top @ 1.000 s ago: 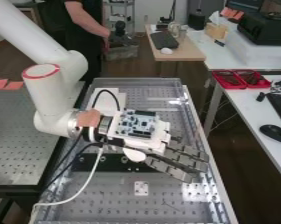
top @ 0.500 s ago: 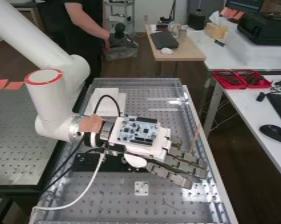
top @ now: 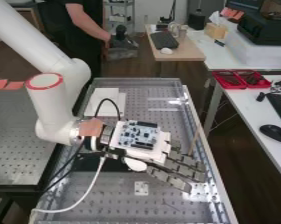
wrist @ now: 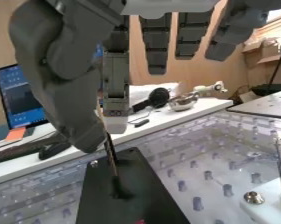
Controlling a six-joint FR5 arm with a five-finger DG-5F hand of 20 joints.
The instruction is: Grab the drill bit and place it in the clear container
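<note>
Blue-white board [top: 139, 135] — tiny print, perhaps — atop the hand [top: 180, 167] with a slim rod [wrist: 111, 154].

Dark grey fingers [top: 169, 179], red-ringed white arm [top: 54, 109]

A long, slender drill bit [wrist: 111, 152] is held by the hand [top: 178, 170], between the thumb and a finger. It stands nearly upright, with a slight tilt. In the wrist view its upper part is pale brown, like light wood, and its lower part is dark and very thin. The lower length passes in front of a black plate [wrist: 147, 200]; its end is lost against a dark patch there, so touching or apart cannot be told. In the high view, a pale stretch of it rises past the fingers, near the long edge of the bench [top: 101, 195] at the right of that view.
</note>
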